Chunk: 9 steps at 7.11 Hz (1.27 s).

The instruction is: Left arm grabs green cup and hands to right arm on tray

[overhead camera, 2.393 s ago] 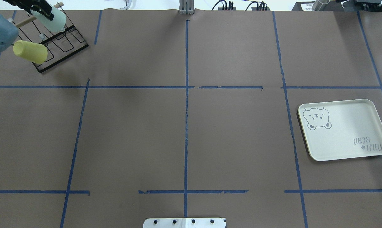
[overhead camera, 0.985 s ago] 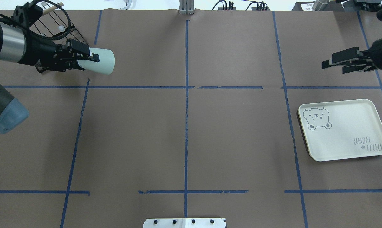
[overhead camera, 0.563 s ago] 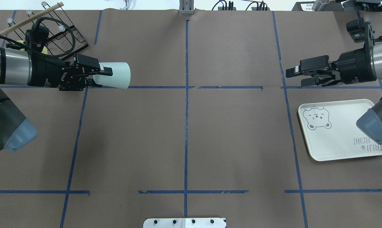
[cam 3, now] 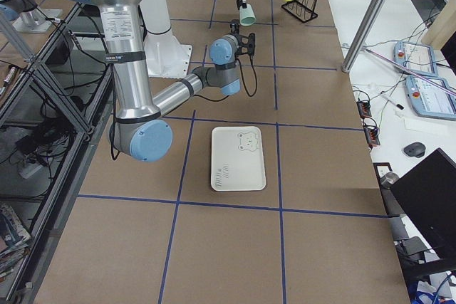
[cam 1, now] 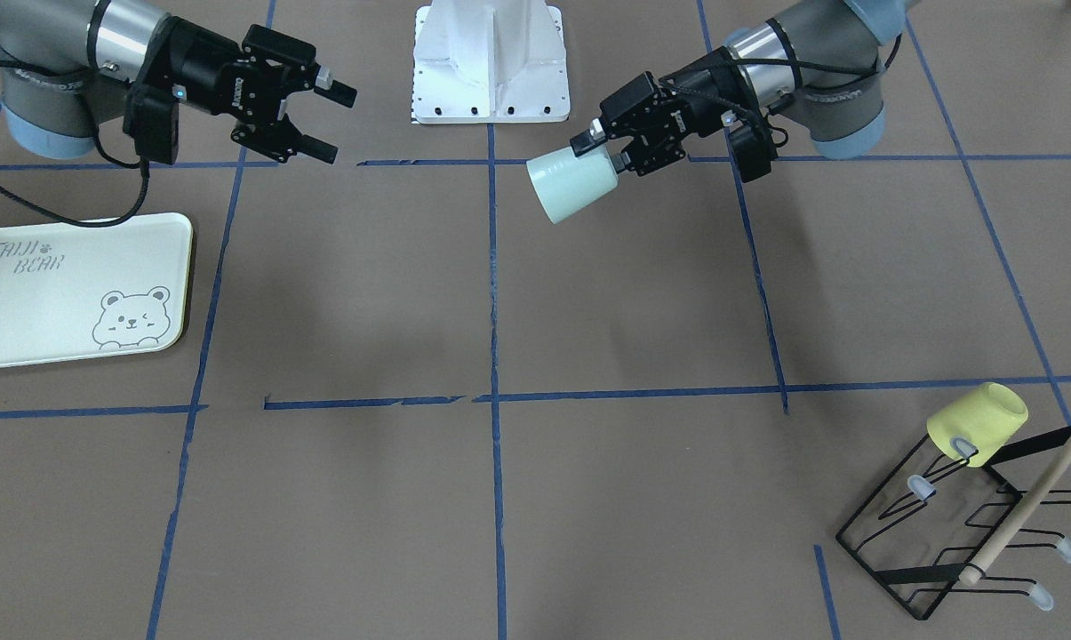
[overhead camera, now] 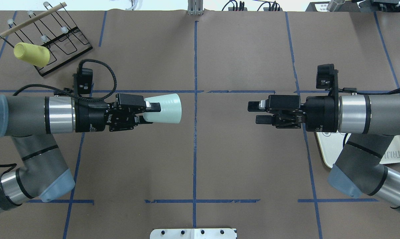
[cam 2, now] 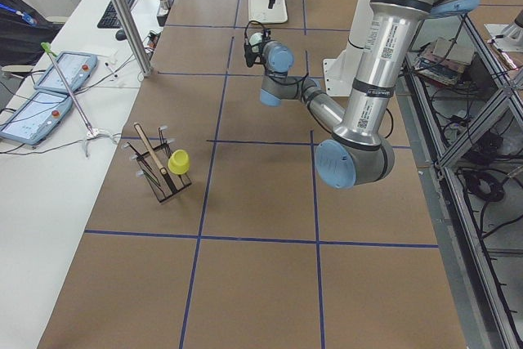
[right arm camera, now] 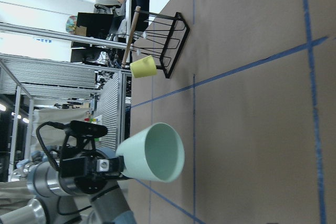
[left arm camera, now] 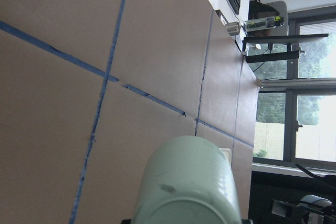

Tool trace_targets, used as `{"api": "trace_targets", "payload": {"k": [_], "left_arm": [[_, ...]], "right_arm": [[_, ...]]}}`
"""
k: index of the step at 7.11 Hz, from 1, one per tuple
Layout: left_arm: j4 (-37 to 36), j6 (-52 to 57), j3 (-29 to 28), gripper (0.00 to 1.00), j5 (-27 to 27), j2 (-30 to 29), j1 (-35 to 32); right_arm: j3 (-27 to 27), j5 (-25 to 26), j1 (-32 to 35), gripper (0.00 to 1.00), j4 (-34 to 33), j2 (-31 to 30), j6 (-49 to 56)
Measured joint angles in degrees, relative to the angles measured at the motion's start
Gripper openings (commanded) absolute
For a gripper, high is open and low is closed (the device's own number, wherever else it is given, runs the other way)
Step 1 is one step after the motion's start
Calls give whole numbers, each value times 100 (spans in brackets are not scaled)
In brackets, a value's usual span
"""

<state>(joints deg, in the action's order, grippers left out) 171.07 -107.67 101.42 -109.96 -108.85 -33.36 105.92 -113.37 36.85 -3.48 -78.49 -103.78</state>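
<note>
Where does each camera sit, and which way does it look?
Front-facing: across the table, facing the robot; left arm, right arm, green cup.
Overhead: behind the robot, looking down; both arms.
Exterior left: table's end; left arm nearest.
Exterior right: opposite end; right arm nearest.
Left wrist: looks along the cup, over the table.
Right wrist: faces the cup's mouth and left claw.
Shared: both wrists see the cup.

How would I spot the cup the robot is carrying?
On the brown table, look just left of the blue centre line in the overhead view. There the left gripper holds a mint-green cup sideways in mid-air, mouth toward the right gripper. The only other one, a yellow cup, sits on a wire rack.
</note>
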Motion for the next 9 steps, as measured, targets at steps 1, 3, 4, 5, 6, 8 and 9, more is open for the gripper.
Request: {"api": "trace_targets", "payload": {"k": [1,3,4,5,6,8,9], "left_arm": [[204,-4,-28,42,22,-181,198],[727,-5,-75,42,26,-342,400],[945,-15,-80,42,19,-401,456],[1056,-59,-84,40,16,-491,510],[1107,-154,-86,40,16,-576,546],[1132,-267,-93,39,18,-638,564],[1136,-290,-95,39,21,-643,569]], "right_arm": [[1,120,-124,100,121,245,-353],[2,290,-229,98,325,535,-862],[0,348,-250,98,401,581,-938],[-4,373,-270,98,430,603,-964],[-7,381,-319,98,440,611,-971],[9,384,-477,98,450,618,-971],[39,380,-532,97,453,621,-975]]}}
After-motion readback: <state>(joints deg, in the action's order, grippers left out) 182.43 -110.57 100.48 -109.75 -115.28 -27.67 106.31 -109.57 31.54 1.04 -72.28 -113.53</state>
